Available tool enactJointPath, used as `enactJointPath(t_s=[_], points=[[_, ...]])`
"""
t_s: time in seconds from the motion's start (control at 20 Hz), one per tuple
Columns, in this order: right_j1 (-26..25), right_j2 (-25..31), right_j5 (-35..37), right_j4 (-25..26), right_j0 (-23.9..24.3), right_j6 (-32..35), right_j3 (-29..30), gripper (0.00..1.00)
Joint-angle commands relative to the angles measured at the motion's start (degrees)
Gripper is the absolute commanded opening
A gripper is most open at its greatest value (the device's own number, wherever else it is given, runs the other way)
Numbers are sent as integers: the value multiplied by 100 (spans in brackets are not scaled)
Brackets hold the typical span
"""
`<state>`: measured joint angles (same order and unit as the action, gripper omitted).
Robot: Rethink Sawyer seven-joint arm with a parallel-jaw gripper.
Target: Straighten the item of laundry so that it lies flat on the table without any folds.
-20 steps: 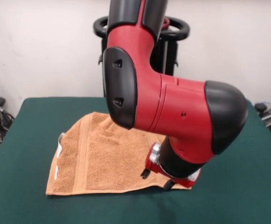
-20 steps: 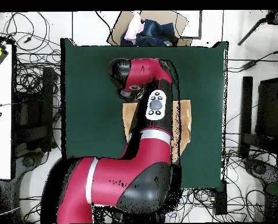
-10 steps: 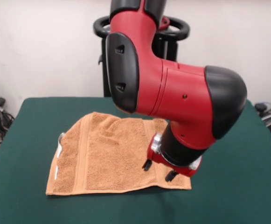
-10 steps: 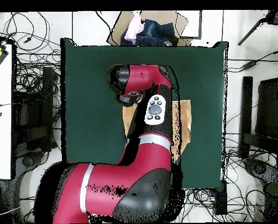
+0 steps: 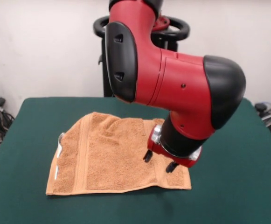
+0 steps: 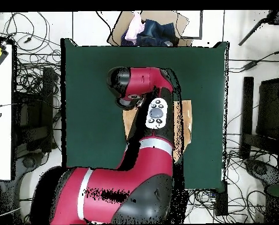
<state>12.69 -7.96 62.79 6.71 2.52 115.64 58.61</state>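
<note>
Towel [image 5: 105, 156], orange-tan terry cloth, lies spread on the green table [image 5: 28, 205], mostly flat, with rumpled folds along its far edge and a small white tag on the edge at the picture's left in the front view. Above its right part hangs the gripper [image 5: 159, 162], its two dark fingertips [image 5: 148, 156] parted and pointing down at the cloth, holding nothing. From overhead the red arm [image 6: 147, 146] covers most of the towel, leaving only strips of it showing on either side.
</note>
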Motion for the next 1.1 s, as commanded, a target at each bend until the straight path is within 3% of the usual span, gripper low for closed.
enactJointPath(t_s=[0.05, 0.3, 0.6, 0.9, 1.1], points=[[333, 420, -906, -350, -29, 1051, 1190, 100], [567, 522, -1512, -464, -25, 1051, 1602, 100], [1113, 841, -2899, -661, 183, 923, 2469, 100], [1384, 957, -3207, -842, 305, 820, 3004, 100], [1273, 885, -3112, -947, 325, 853, 3067, 100]])
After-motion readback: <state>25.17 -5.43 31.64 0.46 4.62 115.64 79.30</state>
